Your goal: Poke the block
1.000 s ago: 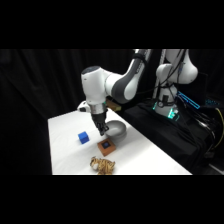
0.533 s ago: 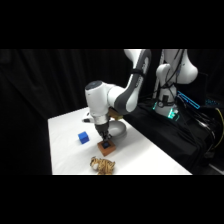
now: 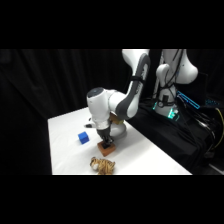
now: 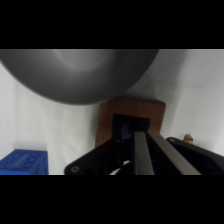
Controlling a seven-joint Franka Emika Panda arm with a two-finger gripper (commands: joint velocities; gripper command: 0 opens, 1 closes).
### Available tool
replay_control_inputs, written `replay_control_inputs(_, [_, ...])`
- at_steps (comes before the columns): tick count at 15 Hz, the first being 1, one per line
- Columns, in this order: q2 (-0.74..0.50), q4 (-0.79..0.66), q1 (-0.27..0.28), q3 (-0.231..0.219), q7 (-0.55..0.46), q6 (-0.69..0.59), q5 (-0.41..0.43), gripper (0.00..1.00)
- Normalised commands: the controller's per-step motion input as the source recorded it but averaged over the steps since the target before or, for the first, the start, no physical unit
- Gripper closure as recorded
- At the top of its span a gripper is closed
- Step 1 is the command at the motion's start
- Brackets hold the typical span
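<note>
— While the arm reached down over the table (image 3: 65,145), what lay along the front half, left to right?

— The blue cube (image 3: 83,138) sat towards the left edge, untouched. Next came the block (image 3: 105,148), nearer the middle, with the tiger toy (image 3: 102,165) just in front of it by the front edge. A grey bowl (image 3: 119,131) stood just behind the block.

— And the gripper (image 3: 106,140)?

— It stood straight down on the block's top, seemingly touching it. From the wrist, the fingers (image 4: 144,152) lay pressed together with nothing between them, their tips over the dark square mark on the block (image 4: 131,115).

— Why shut?

— I judged that a closed pair made one firm tip for poking, and coming from above kept it clear of the bowl (image 4: 80,75) and the blue cube (image 4: 22,162).
</note>
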Motion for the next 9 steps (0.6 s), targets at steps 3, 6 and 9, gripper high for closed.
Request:
replay_control_inputs(3, [-0.32,-0.11,0.078,-0.044,0.07,-0.21,-0.053,1.0])
replay_control_inputs(6, [-0.49,-0.11,0.06,-0.044,0.06,-0.4,-0.051,1.0])
replay_control_inputs(9, [-0.43,0.02,0.086,-0.071,0.1,-0.51,-0.123,0.66])
